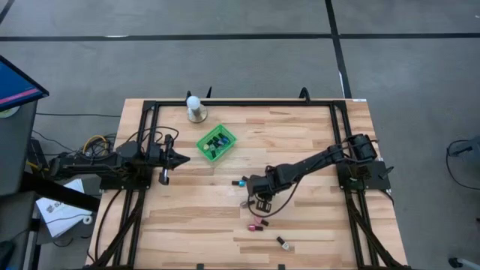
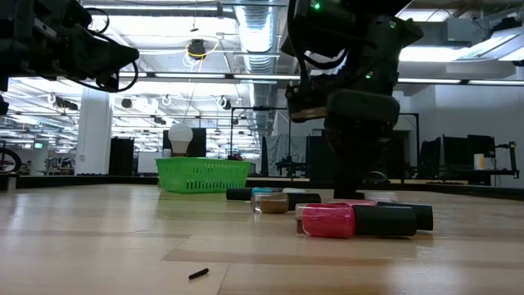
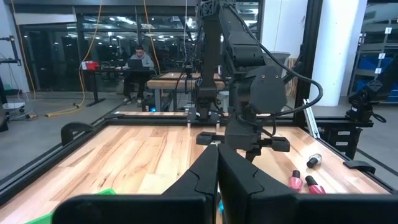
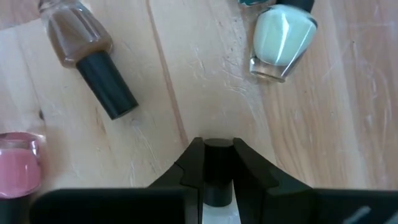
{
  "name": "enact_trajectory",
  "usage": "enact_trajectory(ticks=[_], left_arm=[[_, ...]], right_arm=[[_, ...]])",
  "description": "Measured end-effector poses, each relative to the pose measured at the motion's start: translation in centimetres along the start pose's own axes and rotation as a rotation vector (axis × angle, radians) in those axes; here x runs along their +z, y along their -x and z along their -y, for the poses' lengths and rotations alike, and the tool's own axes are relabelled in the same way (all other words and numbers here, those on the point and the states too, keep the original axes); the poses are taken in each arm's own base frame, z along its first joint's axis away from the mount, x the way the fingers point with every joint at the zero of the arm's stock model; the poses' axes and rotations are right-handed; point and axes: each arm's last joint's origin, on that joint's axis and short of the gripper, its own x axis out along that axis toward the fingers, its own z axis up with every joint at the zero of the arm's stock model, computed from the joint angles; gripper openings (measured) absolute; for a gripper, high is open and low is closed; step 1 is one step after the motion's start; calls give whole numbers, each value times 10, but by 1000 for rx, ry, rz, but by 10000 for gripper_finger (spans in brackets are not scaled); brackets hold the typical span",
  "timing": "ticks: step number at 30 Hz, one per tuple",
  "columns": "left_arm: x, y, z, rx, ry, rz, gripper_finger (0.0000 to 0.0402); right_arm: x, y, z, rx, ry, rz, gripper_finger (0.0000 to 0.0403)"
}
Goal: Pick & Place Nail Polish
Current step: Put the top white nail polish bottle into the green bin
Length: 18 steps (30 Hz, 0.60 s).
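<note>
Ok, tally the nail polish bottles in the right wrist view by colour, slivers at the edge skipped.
Brown glass bottle, black cap: 1
Pale green glass bottle: 1
Pink glass bottle: 1
Dark-capped bottle in right gripper: 1
Total: 4

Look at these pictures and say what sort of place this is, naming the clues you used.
Most likely a robotics lab or workshop. The wooden table sits in a black frame with two arms mounted on it, exposed ducts and strip lights run overhead, and a person works at a laptop at a desk beyond the table.

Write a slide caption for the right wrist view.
Right gripper shut on a dark-capped nail polish bottle; brown bottle lies nearby.
</note>
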Motion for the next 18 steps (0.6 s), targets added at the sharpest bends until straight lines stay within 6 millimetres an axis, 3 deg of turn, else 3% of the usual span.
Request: enact_trajectory(ticks=[12, 18], left_arm=[[0, 0, 0, 0, 0, 4, 2], [1, 0, 0, 0, 0, 6, 2]], right_arm=[[6, 14, 15, 21, -58, 24, 42], [17, 44, 34, 32, -109, 125, 42]])
